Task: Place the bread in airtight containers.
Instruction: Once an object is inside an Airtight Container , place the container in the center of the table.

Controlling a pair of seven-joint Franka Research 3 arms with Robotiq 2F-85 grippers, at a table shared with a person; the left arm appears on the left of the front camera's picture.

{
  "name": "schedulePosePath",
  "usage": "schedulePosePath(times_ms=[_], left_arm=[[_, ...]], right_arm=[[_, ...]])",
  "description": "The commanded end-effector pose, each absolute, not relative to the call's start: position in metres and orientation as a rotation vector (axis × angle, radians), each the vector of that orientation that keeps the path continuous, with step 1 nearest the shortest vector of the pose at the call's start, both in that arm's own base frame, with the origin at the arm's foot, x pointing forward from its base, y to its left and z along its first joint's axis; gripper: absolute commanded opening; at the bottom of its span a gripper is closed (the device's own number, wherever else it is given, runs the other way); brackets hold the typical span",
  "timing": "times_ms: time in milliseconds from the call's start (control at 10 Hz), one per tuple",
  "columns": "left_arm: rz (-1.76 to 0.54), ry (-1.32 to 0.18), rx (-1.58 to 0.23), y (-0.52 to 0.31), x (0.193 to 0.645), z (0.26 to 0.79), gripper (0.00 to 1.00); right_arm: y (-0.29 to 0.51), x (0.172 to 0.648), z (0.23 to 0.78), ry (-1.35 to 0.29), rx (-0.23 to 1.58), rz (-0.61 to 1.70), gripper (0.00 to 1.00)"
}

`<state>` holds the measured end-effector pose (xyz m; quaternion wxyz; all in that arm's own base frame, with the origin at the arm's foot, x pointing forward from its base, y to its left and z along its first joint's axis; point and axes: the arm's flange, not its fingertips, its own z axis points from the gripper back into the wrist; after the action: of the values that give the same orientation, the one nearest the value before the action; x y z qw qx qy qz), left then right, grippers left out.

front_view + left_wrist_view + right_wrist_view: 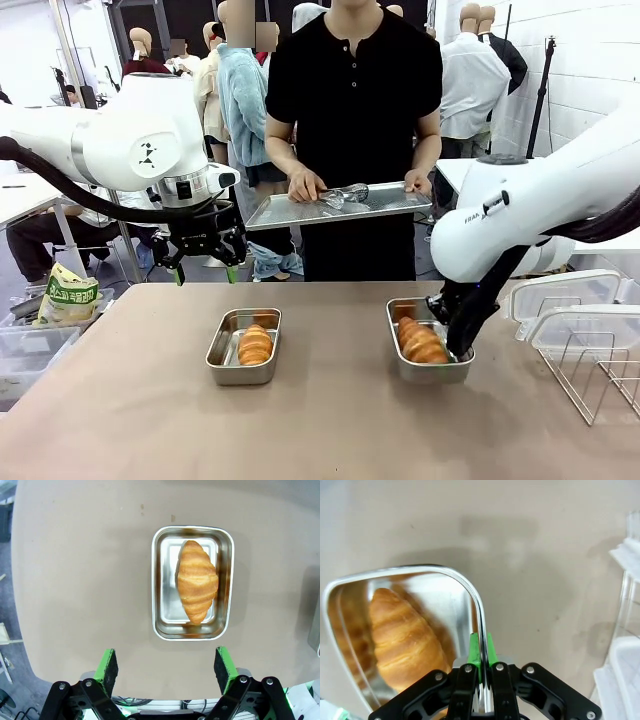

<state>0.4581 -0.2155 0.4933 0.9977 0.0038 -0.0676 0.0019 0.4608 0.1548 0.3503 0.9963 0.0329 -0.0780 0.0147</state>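
Brown worktop (pixel 120 430) lies closest, and just beyond it two steel tubs are well apart, the left one standing, the right one held just above the surface, both uncovered. Inside the left container (pixel 243 378) (pixel 157 605) lies the left croissant (pixel 255 345) (pixel 197 580) - it rests flat on the tub's floor, lengthwise, nearer one long wall in the left wrist view. The left gripper (pixel 206 272) (pixel 165 652) hovers above the worktop behind this tub, its green pads spread wide with nothing between them.

The right container (pixel 435 373) (pixel 420 571) holds the right croissant (pixel 422 342) (pixel 405 640), lying at a slant on the bottom. The right gripper (pixel 458 340) (pixel 480 642) reaches down at this tub's right side, and its pads are pinched together on the thin steel wall - one inside the rim, one outside.

Across the worktop a person holds a flat steel tray (pixel 300 212) with both hands. Translucent lids (pixel 565 295) lie at the far right.
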Motion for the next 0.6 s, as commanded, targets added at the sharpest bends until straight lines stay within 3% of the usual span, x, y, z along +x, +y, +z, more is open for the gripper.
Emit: schedulePosePath(times_ms=[0, 500], left_arm=[[0.005, -0.14, 0.009, -0.214, 0.458, 0.495, 1.0], [0.005, -0.14, 0.009, -0.214, 0.458, 0.495, 1.0]], right_arm=[[0.149, 0.466, 0.337, -0.163, 0.101, 0.058, 0.0], [0.152, 0.474, 0.313, -0.164, 0.087, 0.074, 0.0]])
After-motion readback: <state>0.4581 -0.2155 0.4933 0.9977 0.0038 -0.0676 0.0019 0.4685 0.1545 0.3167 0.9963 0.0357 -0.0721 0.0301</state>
